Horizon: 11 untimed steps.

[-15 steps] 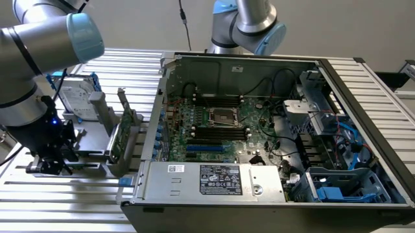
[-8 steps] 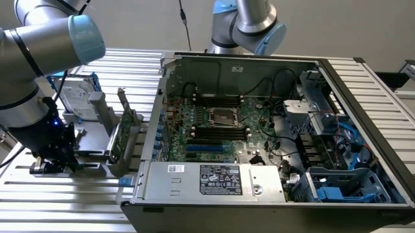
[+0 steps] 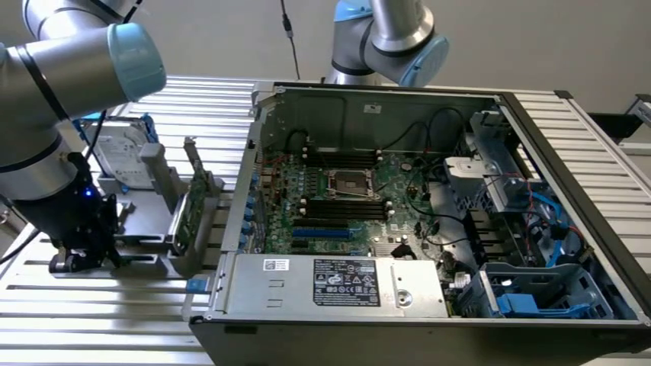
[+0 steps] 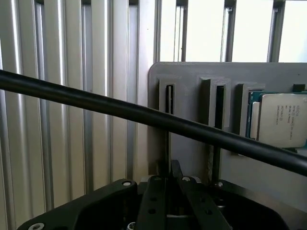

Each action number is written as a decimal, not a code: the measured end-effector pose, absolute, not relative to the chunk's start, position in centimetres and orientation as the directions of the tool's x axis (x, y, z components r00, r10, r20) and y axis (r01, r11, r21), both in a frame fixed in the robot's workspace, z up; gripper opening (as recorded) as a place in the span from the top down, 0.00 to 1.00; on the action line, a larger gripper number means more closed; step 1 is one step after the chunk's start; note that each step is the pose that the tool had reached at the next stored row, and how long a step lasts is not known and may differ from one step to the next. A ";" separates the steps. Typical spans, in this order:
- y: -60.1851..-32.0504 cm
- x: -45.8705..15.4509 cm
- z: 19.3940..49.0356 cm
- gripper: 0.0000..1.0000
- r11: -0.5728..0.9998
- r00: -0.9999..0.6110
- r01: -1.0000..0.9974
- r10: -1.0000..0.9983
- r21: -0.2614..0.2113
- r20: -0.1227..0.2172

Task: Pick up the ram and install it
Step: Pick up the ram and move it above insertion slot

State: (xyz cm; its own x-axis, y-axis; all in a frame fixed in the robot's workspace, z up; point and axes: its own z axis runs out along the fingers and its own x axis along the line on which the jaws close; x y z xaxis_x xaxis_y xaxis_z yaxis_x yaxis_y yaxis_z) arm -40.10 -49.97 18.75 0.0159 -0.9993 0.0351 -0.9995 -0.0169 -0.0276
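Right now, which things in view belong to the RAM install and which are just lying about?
In the job: ram, edge-on in the gray holder; gripper, shut on it; black memory slots on the motherboard.
Lying about: hard drive; green expansion card; processor chip in the holder; power supply.

1. The gripper point(image 4: 169, 168) is clamping the ram point(image 4: 169, 98) inside a narrow holder point(image 4: 192, 76) slot.
2. An upright expansion card point(image 3: 191, 204) is crowding the side toward the case point(image 3: 386, 90).
3. A black cable point(image 4: 144, 115) is crossing before the holder.
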 end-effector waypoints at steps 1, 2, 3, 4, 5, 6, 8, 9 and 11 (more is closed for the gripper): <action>-50.0 -40.1 18.8 0.86 -0.017 0.016 -0.999 -0.999 -0.028 0.035; -50.0 -40.1 18.9 0.86 -0.017 0.016 -0.999 -0.999 -0.028 0.035; -50.0 -40.1 19.1 0.86 -0.017 0.016 -0.999 -0.999 -0.028 0.035; -50.0 -40.1 19.3 0.86 -0.017 0.016 -0.999 -0.999 -0.028 0.035; -50.0 -40.1 19.5 0.86 -0.017 0.016 -0.999 -0.999 -0.027 0.035; -50.0 -40.1 19.8 0.86 -0.017 0.016 -0.999 -0.999 -0.028 0.035; -50.0 -40.1 20.5 0.86 -0.017 0.016 -0.999 -0.999 -0.028 0.035; -49.9 -40.1 20.9 0.86 -0.017 0.016 -0.999 -0.999 -0.027 0.035; -49.9 -40.1 21.8 0.86 -0.017 0.016 -0.999 -0.999 -0.027 0.035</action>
